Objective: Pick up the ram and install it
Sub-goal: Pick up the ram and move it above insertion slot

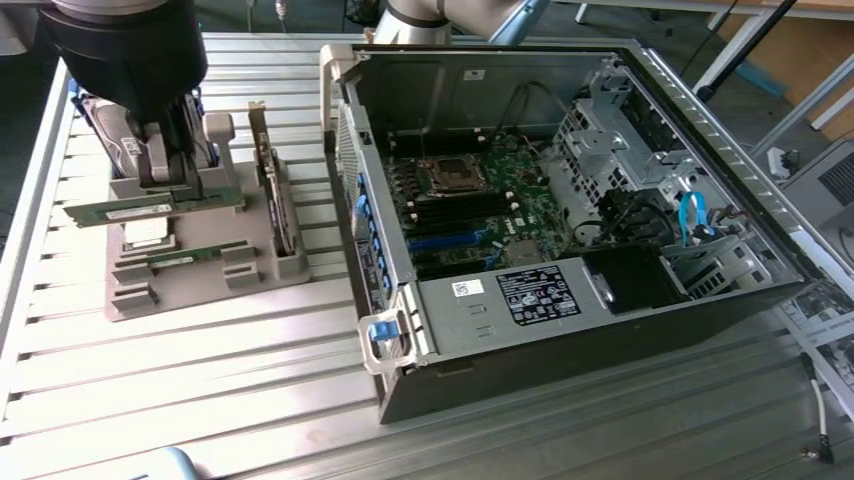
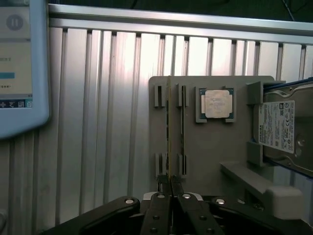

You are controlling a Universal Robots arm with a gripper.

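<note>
Exterior view: we see the slatted metal bench [image 1: 200, 380] carrying an open computer case [image 1: 561, 330] on that view's right, its motherboard [image 1: 494, 190] exposed. Apart from it, on the exterior view's left, sits a grey parts holder [image 1: 187, 285]. The gripper [image 1: 171, 188] stands over the holder, its fingers pressed together on the ram [image 1: 114, 213], pinching the thin green stick by its upper edge. The ram lies along the holder's slots; we cannot tell whether it is seated or raised. A second stick [image 1: 180, 258] sits beside it, and the wrist view shows a silver processor chip [image 2: 217, 104] in its pocket.
</note>
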